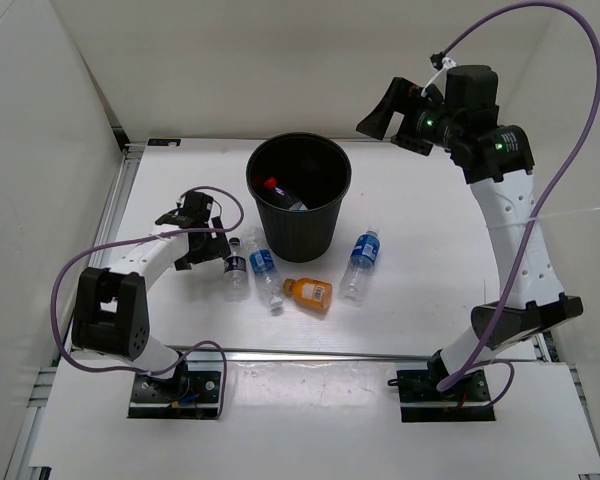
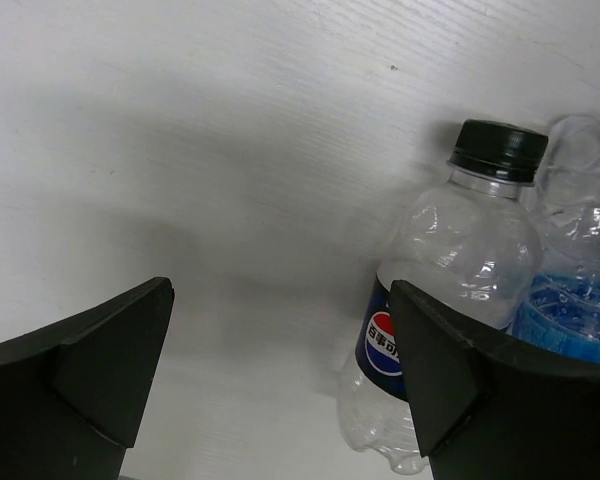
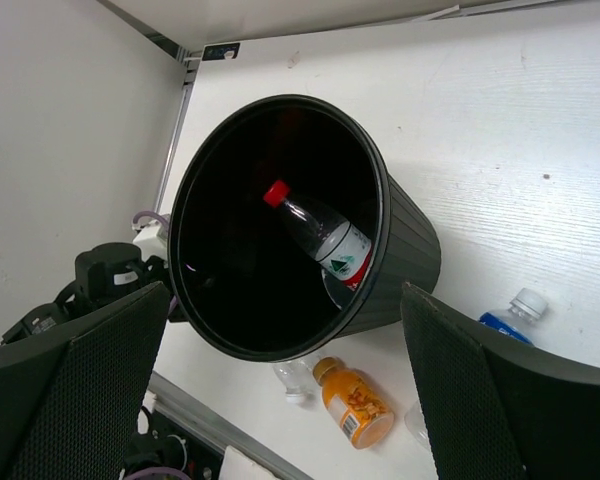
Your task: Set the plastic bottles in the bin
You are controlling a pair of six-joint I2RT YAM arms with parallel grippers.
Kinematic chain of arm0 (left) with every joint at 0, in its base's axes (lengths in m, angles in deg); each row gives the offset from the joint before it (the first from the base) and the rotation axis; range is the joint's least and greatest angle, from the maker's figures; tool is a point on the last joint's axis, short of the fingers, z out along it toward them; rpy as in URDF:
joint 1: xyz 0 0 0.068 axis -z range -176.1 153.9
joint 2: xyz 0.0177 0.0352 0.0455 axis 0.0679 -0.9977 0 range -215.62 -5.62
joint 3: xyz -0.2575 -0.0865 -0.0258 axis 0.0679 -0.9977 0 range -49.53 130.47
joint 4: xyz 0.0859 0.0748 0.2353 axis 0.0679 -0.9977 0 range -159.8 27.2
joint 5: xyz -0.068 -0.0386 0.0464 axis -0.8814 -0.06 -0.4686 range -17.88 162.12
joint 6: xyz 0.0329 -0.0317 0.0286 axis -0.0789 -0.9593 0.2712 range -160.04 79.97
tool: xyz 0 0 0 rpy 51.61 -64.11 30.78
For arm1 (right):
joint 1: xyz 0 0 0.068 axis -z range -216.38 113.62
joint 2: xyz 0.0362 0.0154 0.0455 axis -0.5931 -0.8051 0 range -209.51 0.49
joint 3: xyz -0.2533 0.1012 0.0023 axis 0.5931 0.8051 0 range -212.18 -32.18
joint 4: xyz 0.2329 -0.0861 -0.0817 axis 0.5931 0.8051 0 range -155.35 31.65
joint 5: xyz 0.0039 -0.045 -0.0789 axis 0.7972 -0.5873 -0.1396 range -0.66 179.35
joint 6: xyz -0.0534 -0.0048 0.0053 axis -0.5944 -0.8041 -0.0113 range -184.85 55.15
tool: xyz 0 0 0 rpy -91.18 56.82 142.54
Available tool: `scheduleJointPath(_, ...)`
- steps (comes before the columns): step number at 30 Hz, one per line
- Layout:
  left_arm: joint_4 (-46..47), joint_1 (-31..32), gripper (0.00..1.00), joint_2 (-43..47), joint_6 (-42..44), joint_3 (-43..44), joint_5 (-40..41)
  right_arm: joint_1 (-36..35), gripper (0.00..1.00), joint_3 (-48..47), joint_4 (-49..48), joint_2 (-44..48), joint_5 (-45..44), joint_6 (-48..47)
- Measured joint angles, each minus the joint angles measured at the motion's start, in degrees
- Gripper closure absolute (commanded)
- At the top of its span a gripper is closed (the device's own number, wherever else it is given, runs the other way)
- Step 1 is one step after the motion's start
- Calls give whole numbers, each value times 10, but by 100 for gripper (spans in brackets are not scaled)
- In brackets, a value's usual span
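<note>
My left gripper (image 2: 280, 290) is low over the table (image 1: 430, 250), left of the bin (image 1: 315, 235). Its jaws are spread wide with nothing between them. On the left wrist camera the dark-labelled bottle (image 2: 450, 270), black cap on, lies just at the right finger (image 2: 450, 380), outside the gap, and I cannot tell whether the two touch. Pressed against that bottle's right side is a blue-labelled bottle (image 2: 580, 300). From the top camera both lie on the table just near of the bin, caps at opposite ends. The orange bottle (image 1: 310, 293) lies on its side a little nearer and to the right. A second blue-labelled bottle (image 1: 360, 262) lies apart, near and right of the bin. The bin stands upright in the middle of the table, and one red-capped bottle (image 3: 320, 235) leans inside it. My right gripper (image 3: 285, 295) is raised high on the far right, looking down into the bin, with its jaws also wide apart and holding nothing.
</note>
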Motion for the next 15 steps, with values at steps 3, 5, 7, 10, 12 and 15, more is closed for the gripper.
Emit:
scheduleJointPath(3,4,-2,0,0,4,-1,-8,4,0,3,2,6,3,-1)
scheduleJointPath(5,7,-3,0,0,7,-1,-10,4,0,6,2,10,4,-1)
scheduleJointPath(7,8,-4,0,3,8,-1,-13,4,0,7,3,11,6,-1)
scheduleJointPath(10,8,-4,0,16,9,0,-25,4,0,7,3,11,12,-1)
scheduleJointPath(12,8,-4,0,31,7,0,-33,4,0,7,3,11,16,-1)
scheduleJointPath(15,8,-4,0,60,3,0,-48,4,0,7,4,10,21,-1)
